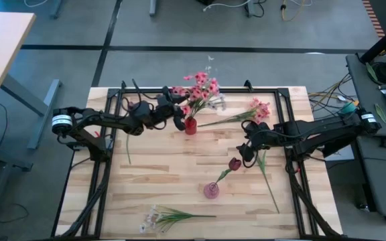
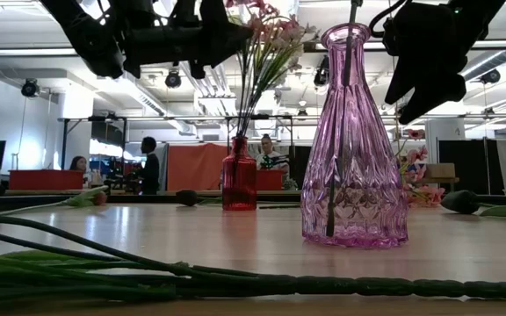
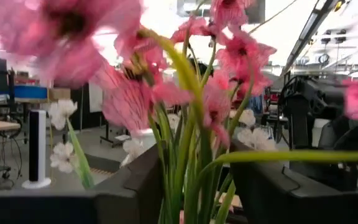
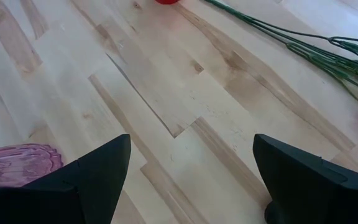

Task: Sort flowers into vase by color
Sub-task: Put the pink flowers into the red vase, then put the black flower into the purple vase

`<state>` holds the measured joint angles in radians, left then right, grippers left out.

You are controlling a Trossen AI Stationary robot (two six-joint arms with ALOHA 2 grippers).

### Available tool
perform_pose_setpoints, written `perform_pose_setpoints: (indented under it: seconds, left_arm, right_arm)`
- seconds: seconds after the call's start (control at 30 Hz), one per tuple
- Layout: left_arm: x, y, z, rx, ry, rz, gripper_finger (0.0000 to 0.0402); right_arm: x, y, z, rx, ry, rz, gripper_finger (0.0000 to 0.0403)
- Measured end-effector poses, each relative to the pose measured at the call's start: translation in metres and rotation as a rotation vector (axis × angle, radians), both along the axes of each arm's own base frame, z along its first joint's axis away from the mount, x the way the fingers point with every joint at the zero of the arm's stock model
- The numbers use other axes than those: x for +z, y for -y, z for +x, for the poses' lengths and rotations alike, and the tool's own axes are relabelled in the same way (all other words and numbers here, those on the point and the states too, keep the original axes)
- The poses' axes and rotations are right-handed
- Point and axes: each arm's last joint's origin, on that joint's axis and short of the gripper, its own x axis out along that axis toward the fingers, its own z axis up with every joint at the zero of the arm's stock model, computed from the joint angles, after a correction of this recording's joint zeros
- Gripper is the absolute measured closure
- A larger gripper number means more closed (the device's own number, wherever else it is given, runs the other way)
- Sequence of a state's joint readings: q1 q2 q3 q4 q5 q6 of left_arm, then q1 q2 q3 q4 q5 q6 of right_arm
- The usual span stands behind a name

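Left gripper (image 1: 179,122) sits right by the red vase (image 1: 190,126) with the pink flowers (image 1: 203,88) standing in it, fingers partly apart with the stems between them, so it looks like a let-go. Right gripper (image 1: 246,152) hangs wide open and empty over bare table between the purple vase (image 1: 211,191), which has the red bud (image 1: 234,163), and a loose pink stem (image 1: 243,115). White spray (image 1: 159,217) lies near the front edge; blossoms block the left wrist view, so actual stem contact is hard to tell.
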<state>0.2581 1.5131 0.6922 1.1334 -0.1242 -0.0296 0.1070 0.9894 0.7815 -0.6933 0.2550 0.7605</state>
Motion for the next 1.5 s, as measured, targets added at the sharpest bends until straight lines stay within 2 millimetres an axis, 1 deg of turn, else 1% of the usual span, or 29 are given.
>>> perform_pose_setpoints:
  seconds: [0.33, 0.47, 0.6, 0.77, 0.93, 1.1, 1.2, 1.4, 1.5]
  left_arm:
    - [-0.013, 0.000, 0.003, -0.006, -0.134, -0.053, 0.0177]
    - [-0.017, 0.001, 0.000, -0.007, -0.233, -0.079, 0.0161]
    - [-0.015, 0.003, -0.008, -0.007, -0.342, -0.108, 0.0154]
    - [-0.010, 0.010, -0.028, -0.013, -0.493, -0.157, 0.0153]
    - [-0.006, 0.022, -0.053, -0.029, -0.627, -0.279, 0.0153]
    - [-0.006, 0.035, -0.069, -0.050, -0.710, -0.374, 0.0153]
    - [-0.007, 0.044, -0.072, -0.077, -0.732, -0.411, 0.0153]
    - [-0.012, 0.072, -0.073, -0.145, -0.799, -0.447, 0.0153]
    - [-0.015, 0.086, -0.074, -0.158, -0.828, -0.436, 0.0153]
  right_arm:
    - [0.000, 0.000, 0.000, 0.004, -0.001, 0.002, 0.0074]
    - [0.000, 0.000, 0.000, 0.006, -0.002, 0.006, 0.0074]
    - [0.000, -0.001, 0.000, 0.013, -0.003, 0.015, 0.0074]
    - [-0.001, -0.001, 0.000, 0.027, -0.010, 0.035, 0.0074]
    - [0.001, 0.000, -0.001, 0.039, -0.023, 0.083, 0.0074]
    - [0.012, 0.013, -0.001, 0.009, -0.041, 0.059, 0.0074]
    - [0.013, 0.021, -0.003, 0.009, -0.064, 0.035, 0.0074]
    - [0.006, 0.032, -0.012, -0.010, -0.195, 0.016, 0.0074]
    - [0.004, 0.032, -0.013, 0.045, -0.216, 0.003, 0.0074]
